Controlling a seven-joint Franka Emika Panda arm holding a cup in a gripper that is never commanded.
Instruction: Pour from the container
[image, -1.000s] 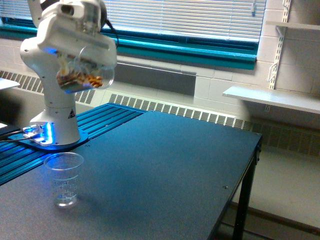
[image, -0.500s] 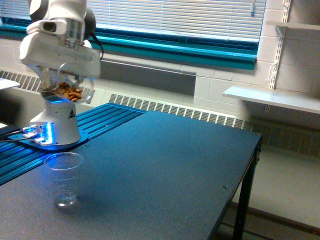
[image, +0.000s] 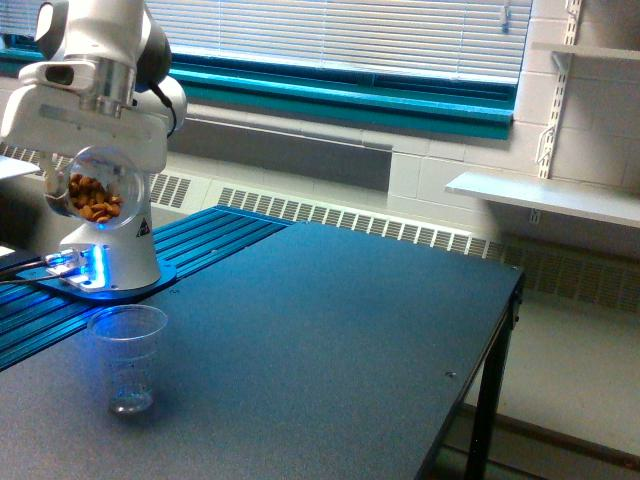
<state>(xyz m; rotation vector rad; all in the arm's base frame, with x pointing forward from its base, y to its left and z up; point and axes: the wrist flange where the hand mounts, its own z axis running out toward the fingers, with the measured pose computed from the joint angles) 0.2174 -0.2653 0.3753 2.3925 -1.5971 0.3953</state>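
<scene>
**Container held high over the cup, nuts inside**

The gripper (image: 95, 165) sits at the upper part of the exterior view's left, clamped on the container (image: 97, 195). Its fingers are closed on the clear body, mostly hidden behind the white hand housing, so the exact contact points are hard to make out.

The container is in the air, well above the table (image: 330, 330), in front of the arm's white base (image: 112, 250). It looks tipped on its side with the round end facing the camera; I cannot tell which end is the mouth. Brown nut-like pieces (image: 95, 203) sit in a heap in the lower part of it.

The cup (image: 128, 358) is a ribbed clear plastic one, upright on the table near the front edge on the exterior view's left, below the container and slightly toward the exterior view's right. There is clear air between the two. The cup looks empty, though the bottom is hard to read through the glare.

A blue light glows at the foot of the base. Behind are window blinds (image: 350, 40) and a wall shelf (image: 560, 200) at the exterior view's right.
</scene>
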